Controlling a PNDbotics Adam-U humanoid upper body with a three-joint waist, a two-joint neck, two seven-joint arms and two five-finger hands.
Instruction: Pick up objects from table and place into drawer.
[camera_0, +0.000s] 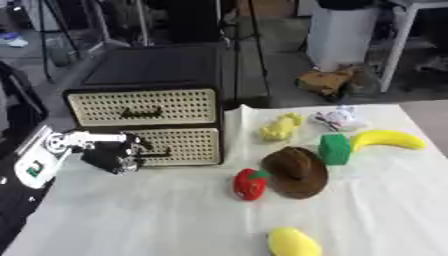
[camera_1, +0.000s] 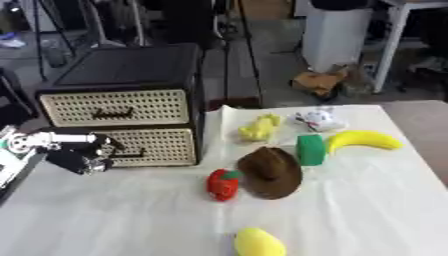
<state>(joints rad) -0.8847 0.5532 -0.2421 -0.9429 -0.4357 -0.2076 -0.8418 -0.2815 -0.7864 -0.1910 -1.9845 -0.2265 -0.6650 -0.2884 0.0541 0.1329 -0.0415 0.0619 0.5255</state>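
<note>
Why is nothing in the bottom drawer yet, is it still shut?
Shut. The bottom drawer sits flush with the cabinet front; the left hand is at its handle.

**Colours on the desk**

The desk (camera_0: 175, 220) wore a plain white cloth. The drawer cabinet (camera_0: 149, 75) was black, its two drawer fronts (camera_0: 144, 106) cream with a fine perforated dot pattern and dark handles. The left hand (camera_0: 118, 152) was black, its arm silver-white with a small green mark. Among the objects: a yellow banana (camera_0: 389, 140), a green block (camera_0: 334, 149), a brown hat (camera_0: 297, 171), a red fruit (camera_0: 249, 184) with a green top, a pale yellow toy (camera_0: 280, 127), a yellow lemon-like piece (camera_0: 293, 243) — and a white toy (camera_0: 341, 119) with reddish marks.
</note>
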